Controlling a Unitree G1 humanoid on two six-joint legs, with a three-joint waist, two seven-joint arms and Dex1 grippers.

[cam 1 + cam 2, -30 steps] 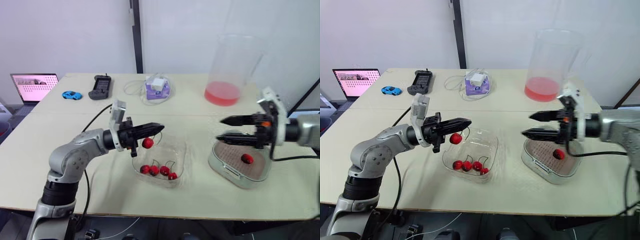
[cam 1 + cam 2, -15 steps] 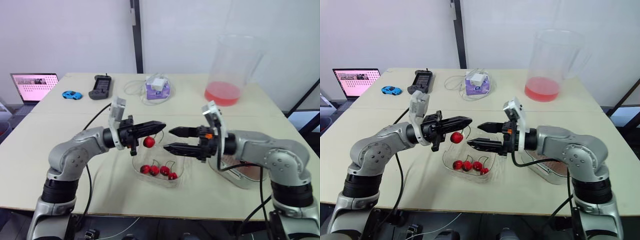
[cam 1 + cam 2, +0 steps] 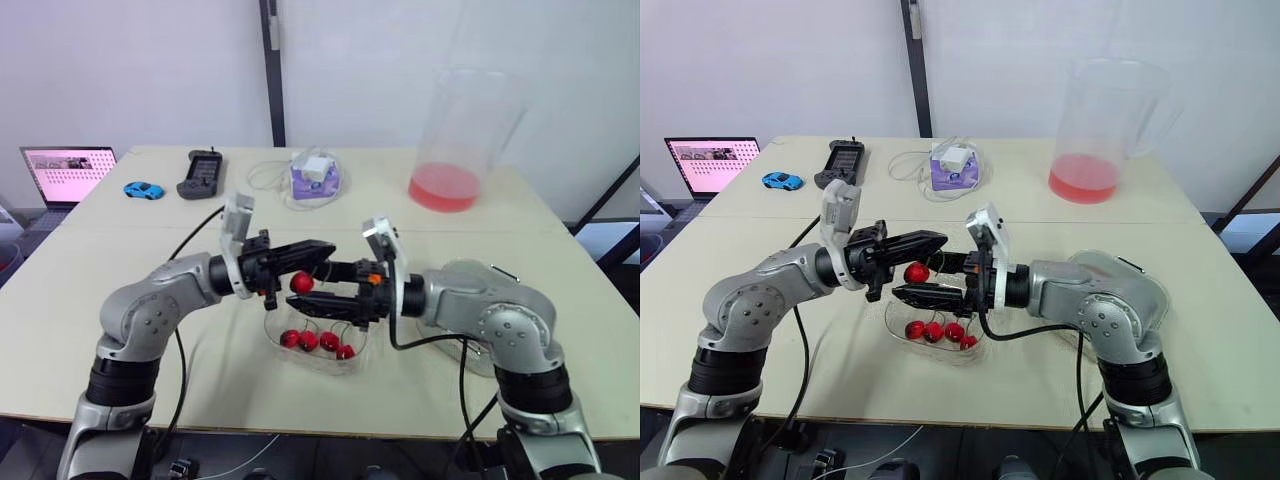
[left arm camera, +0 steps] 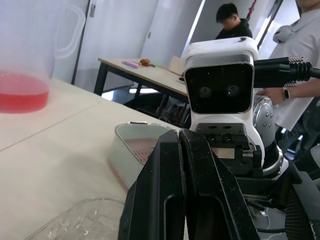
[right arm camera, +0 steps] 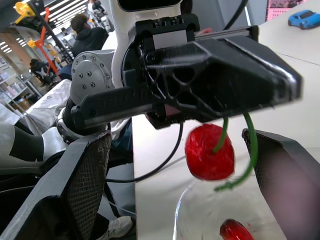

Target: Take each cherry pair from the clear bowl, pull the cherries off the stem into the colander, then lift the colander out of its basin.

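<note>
Your left gripper [image 3: 322, 250] is pinched tight on the stem [image 5: 250, 145], holding it just above the bowl's [image 3: 300, 362] left side. One cherry [image 3: 301, 283] hangs from it. The stem's other branch curls down bare.

Your right gripper [image 3: 316, 284] has its fingers spread wide, empty, reaching in from the right with the cherry sitting between them, touching neither as far as you can see.

The step in hand looks to be plucking this cherry. Close on the fruit itself, not on the stem or the bare branch. Squeeze gently, since it probably bruises or slips easily. Keep the left grip firm, and pull away to the right along the stem's line rather than twisting.

The colander [image 4: 142, 143] sits in its basin [image 4: 120, 155] to the right, behind your right forearm, so the carry is short. Lift clear of the bowl's right wall first.

Watch the two grippers: their tips are very close and could knock together. More cherries [image 3: 318, 341] lie in the bowl directly beneath.

The pitcher [image 3: 465, 140] at far right, and the laptop [image 3: 68, 172], toy car [image 3: 144, 190] and controller [image 3: 201, 174] at far left, stand well apart.
</note>
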